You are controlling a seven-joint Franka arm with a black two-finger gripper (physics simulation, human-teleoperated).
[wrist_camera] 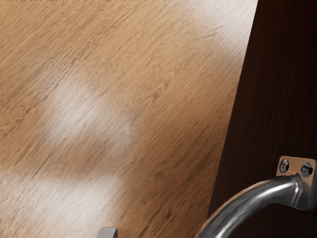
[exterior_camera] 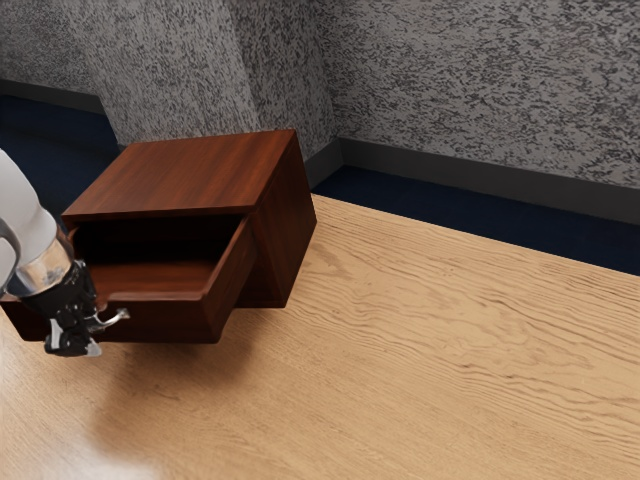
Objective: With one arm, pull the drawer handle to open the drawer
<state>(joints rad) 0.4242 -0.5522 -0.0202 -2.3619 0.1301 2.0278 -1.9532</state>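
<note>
Drawer [exterior_camera: 225,285] of dark grained wood stands pulled out — curved steel handle [wrist_camera: 247,204] beside pincer [exterior_camera: 80,343], grip state unclear.

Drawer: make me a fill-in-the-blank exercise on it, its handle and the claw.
1. The drawer is ___, not shut.
2. The cabinet stands on a ___ table.
3. The handle is a curved bar of ___.
4. The claw is at the drawer's ___, by the handle.
Missing words: open; wooden; metal; front.
</note>
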